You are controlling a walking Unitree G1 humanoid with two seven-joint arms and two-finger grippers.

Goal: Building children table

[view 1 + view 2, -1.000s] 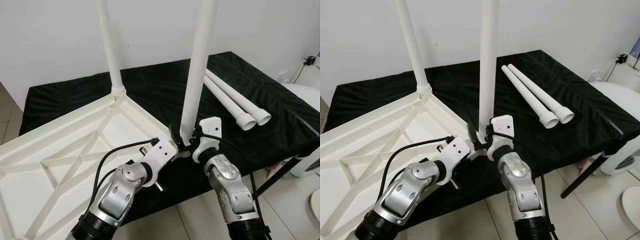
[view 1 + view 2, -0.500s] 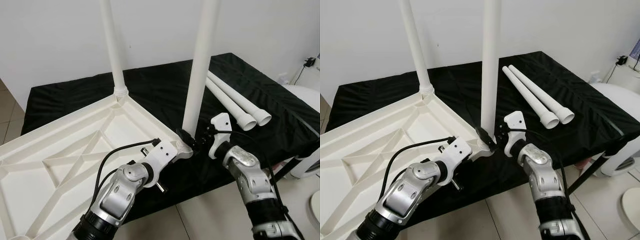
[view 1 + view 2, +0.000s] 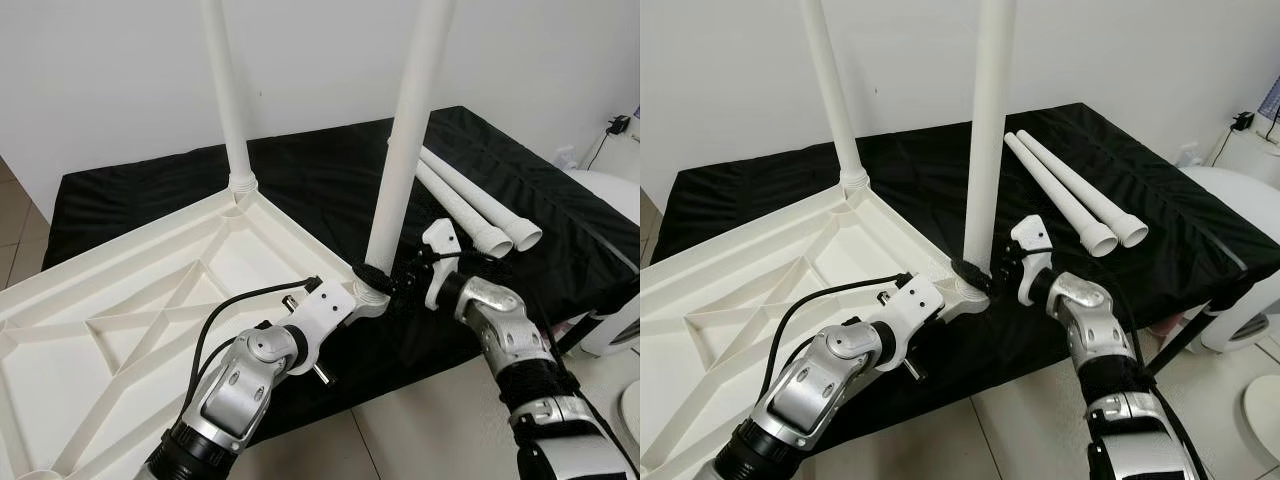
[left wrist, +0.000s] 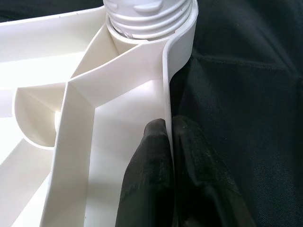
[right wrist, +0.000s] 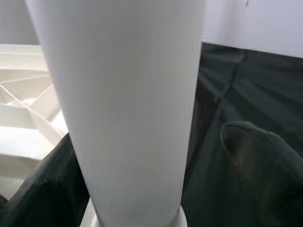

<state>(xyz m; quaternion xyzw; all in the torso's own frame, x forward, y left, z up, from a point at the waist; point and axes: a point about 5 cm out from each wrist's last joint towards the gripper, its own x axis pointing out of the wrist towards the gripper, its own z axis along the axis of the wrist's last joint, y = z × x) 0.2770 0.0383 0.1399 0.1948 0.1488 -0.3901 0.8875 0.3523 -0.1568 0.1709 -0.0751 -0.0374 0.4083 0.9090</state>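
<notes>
My right gripper (image 3: 985, 275) sits at the foot of the near leg (image 3: 990, 130), its two black fingers spread to either side of the tube. In the right wrist view one finger (image 5: 42, 194) lies against the tube and the other (image 5: 265, 165) stands off it with a gap, so I judge I am around the leg rather than clamped on it. The leg rises almost straight up from its threaded socket at the near corner of the upturned tabletop (image 3: 120, 290), so its long axis runs vertical, directly between my fingers.

My left gripper (image 4: 168, 137) is closed on the tabletop's thin rim just beside that socket, one finger inside the wall and one outside, steadying the corner. A second leg (image 3: 228, 90) stands in the far corner.

Two spare legs (image 3: 1070, 185) lie side by side on the black-covered table (image 3: 1170, 240), well to my right, nearer my right arm.
</notes>
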